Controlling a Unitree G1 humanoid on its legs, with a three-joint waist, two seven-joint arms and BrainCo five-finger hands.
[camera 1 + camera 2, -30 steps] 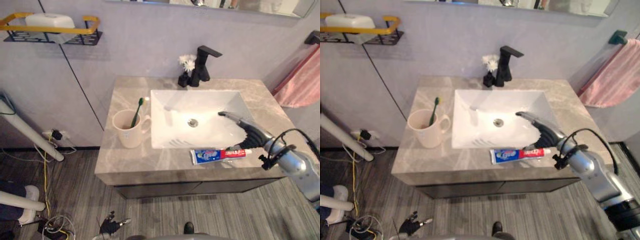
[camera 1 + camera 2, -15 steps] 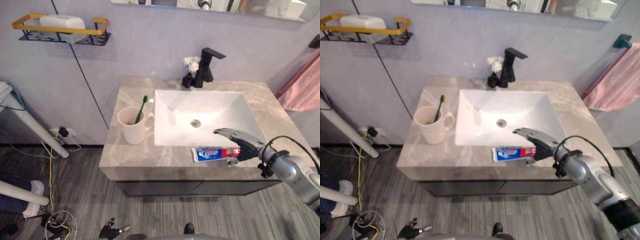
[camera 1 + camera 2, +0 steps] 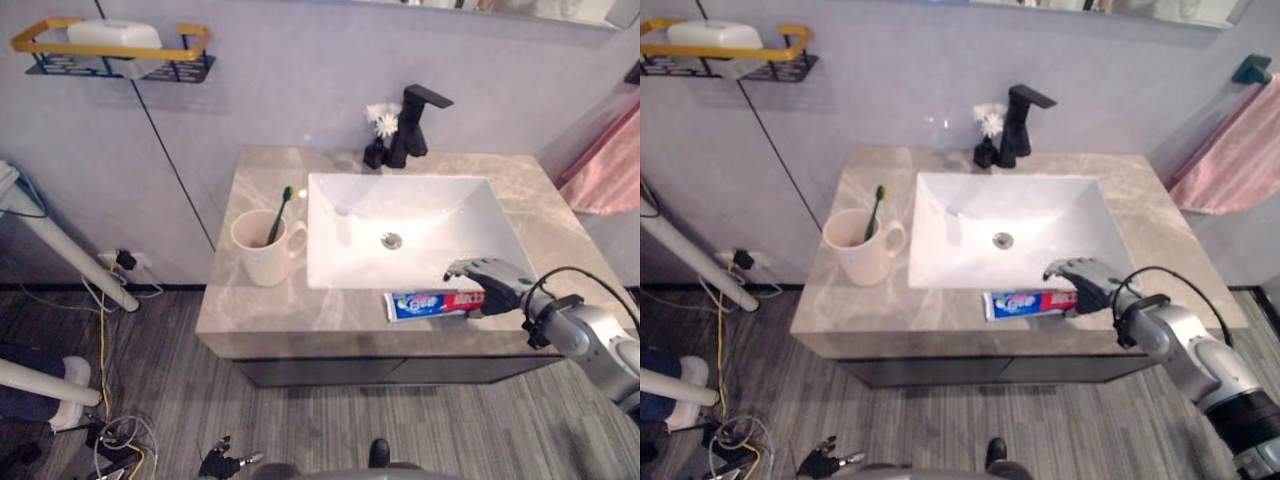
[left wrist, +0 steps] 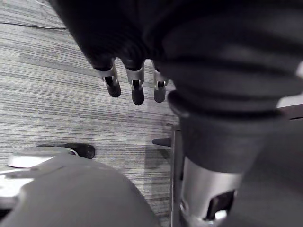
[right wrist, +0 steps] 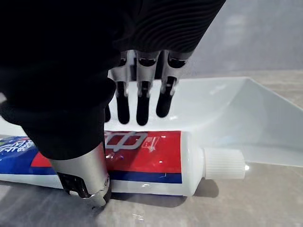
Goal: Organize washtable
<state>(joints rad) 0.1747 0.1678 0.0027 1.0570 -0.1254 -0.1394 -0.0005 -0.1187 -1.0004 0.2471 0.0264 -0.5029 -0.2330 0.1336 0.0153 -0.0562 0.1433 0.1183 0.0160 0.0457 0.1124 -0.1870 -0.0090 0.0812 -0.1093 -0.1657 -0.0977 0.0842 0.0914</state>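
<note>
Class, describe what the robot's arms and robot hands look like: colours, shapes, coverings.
The right arm is smooth silver-grey metal. The right robot hand has a silver-grey back and a dark ribbed cover over its palm side and thumb base, with slim silver fingers ending in dark tips. The left robot hand looks the same.

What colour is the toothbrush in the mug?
Green; the toothbrush shows best in the left eye view.

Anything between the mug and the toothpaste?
Nothing loose. In the left eye view, just bare counter and the sink's front left corner lie between the mug and the toothpaste.
</note>
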